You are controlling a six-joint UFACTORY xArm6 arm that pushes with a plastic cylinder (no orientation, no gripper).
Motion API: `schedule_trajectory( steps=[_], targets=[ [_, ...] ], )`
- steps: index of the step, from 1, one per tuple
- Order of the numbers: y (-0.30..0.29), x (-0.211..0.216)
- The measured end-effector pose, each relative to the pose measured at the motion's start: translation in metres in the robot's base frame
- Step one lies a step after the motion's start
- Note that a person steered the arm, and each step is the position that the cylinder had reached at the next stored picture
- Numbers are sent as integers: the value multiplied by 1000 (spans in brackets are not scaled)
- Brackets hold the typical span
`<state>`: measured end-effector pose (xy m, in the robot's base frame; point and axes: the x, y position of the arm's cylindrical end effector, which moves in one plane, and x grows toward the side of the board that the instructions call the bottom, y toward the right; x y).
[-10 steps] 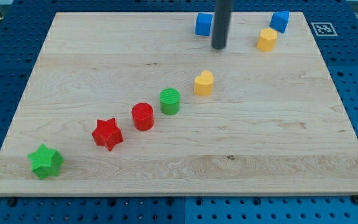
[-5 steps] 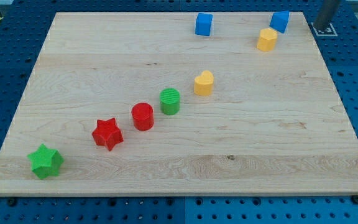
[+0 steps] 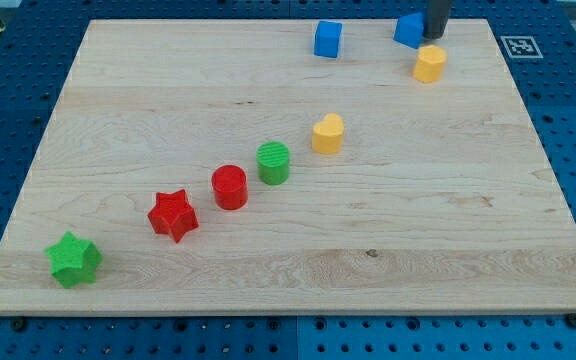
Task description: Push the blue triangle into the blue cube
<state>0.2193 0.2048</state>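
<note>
The tip [image 3: 436,37] pressed the blue triangle's [image 3: 408,30] right side near the top edge — no claw, nothing held. Blue cube [image 3: 328,39] sat leftward — an off-centre shove risked the triangle spinning away.

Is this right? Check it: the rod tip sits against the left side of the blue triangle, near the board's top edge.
Not quite. In the camera view my tip sits against the right side of the blue triangle, near the board's top edge.
</note>
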Motion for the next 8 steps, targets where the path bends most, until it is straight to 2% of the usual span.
schedule_trajectory(
  steps=[1, 4, 8],
  targets=[
    [0, -16],
    [-10, -8],
    [-105, 17]
  ],
)
